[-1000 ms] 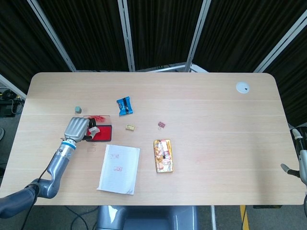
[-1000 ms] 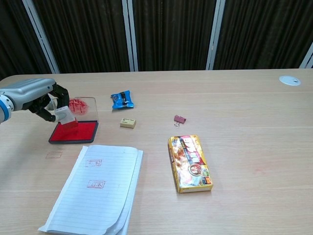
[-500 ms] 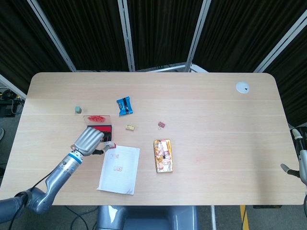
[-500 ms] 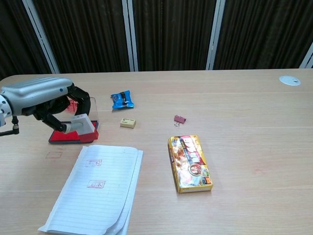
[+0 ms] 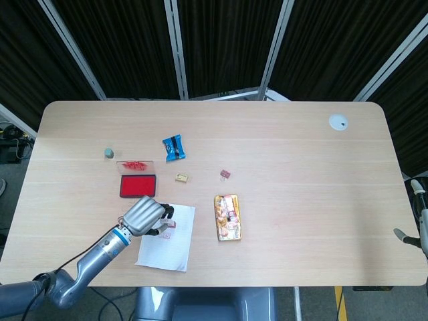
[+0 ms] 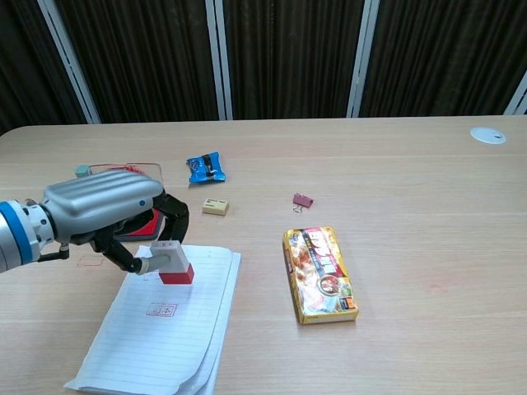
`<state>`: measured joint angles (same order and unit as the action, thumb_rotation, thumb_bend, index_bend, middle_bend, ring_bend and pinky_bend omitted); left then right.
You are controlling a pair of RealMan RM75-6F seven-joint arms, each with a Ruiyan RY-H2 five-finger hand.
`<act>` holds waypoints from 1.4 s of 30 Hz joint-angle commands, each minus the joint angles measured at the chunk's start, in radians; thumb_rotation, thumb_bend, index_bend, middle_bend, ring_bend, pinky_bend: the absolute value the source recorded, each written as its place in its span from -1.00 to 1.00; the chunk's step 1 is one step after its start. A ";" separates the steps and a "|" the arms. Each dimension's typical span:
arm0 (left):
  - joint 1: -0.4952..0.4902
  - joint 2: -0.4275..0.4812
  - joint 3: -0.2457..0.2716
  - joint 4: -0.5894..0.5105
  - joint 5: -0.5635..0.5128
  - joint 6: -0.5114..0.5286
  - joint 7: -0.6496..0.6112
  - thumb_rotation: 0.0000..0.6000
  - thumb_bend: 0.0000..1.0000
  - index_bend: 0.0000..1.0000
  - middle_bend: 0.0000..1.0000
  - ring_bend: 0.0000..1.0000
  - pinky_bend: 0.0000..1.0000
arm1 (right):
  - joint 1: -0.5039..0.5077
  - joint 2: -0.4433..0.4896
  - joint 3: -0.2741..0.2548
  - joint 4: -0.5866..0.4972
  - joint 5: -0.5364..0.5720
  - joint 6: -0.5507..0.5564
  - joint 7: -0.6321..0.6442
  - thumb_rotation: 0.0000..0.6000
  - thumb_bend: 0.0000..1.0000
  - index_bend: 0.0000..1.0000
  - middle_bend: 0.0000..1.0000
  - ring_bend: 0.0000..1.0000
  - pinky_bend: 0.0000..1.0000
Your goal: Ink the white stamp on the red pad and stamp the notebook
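I had the left hand (image 6: 103,216) over the upper part of the notebook (image 6: 160,329), its fingers curled around the white stamp (image 6: 170,261) and pinching it, the red face pointing down. From the chest view I could not tell whether the stamp touched the page or sat just above it. An older red mark (image 6: 161,310) lay on the page just toward six o'clock of the stamp. The red pad (image 5: 138,185) sat uncovered at about eleven o'clock from the notebook, near it but apart. Only a small part of the right hand (image 5: 419,221) showed at the table's three o'clock edge, and I could not tell how its fingers lay. A yellow snack box (image 6: 320,274) rested at three o'clock of the notebook.
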<state>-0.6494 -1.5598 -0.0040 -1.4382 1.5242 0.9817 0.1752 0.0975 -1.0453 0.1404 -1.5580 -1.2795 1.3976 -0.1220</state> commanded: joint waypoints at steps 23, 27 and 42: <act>-0.004 -0.099 0.011 0.099 -0.004 0.001 0.089 1.00 -0.22 0.14 0.14 0.67 0.73 | -0.001 0.002 0.002 0.004 0.007 -0.004 0.008 1.00 -1.00 -1.00 -1.00 -1.00 -1.00; -0.004 -0.108 0.017 0.111 -0.005 -0.004 0.095 1.00 -0.22 0.14 0.14 0.67 0.73 | -0.001 0.002 0.002 0.005 0.008 -0.005 0.005 1.00 -1.00 -1.00 -1.00 -1.00 -1.00; 0.001 -0.139 0.039 0.161 -0.012 -0.027 0.081 1.00 -0.22 0.16 0.15 0.67 0.73 | -0.001 0.000 0.002 0.008 0.010 -0.007 0.003 1.00 -1.00 -1.00 -1.00 -1.00 -1.00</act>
<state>-0.6492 -1.6978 0.0340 -1.2782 1.5127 0.9557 0.2579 0.0968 -1.0455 0.1421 -1.5499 -1.2692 1.3910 -0.1190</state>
